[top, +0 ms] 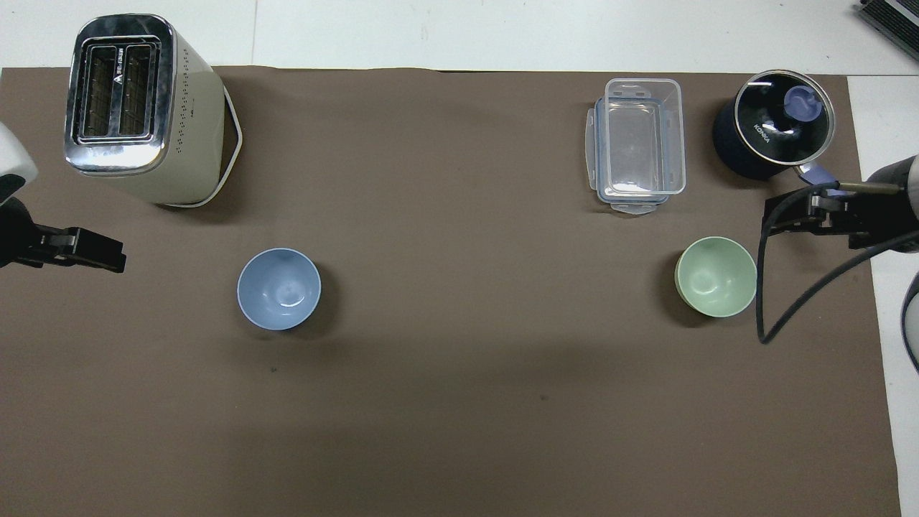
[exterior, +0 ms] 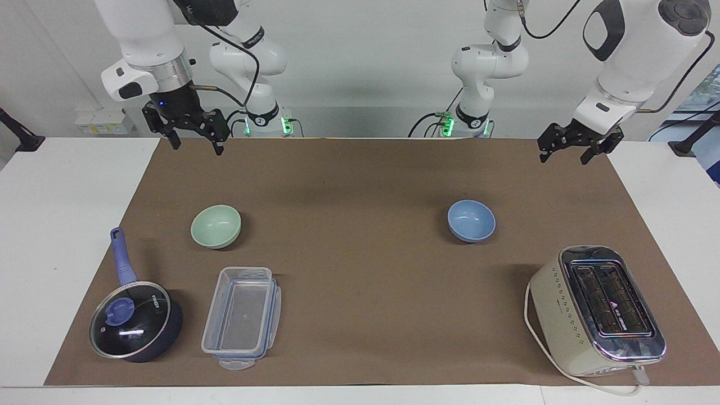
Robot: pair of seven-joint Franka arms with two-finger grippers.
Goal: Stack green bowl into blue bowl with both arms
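Brown-matted surface (exterior: 360, 169) — pale mint-green round bowl (exterior: 216, 226) and light blue round bowl (exterior: 471, 220) sit well apart, empty; left tool (exterior: 564, 153) and right tool (exterior: 197, 142) hang spread above the mat's left and right sides.

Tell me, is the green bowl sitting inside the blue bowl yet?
No, the green bowl sits alone near the clear container, well apart from the empty blue bowl.

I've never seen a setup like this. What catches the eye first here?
Two white arms hang their open black grippers, left and right, over the brown mat's side edges. Two bowls sit apart on it: green bowl toward the right arm's end, blue bowl toward the left arm's. A shiny toaster stands farther out.
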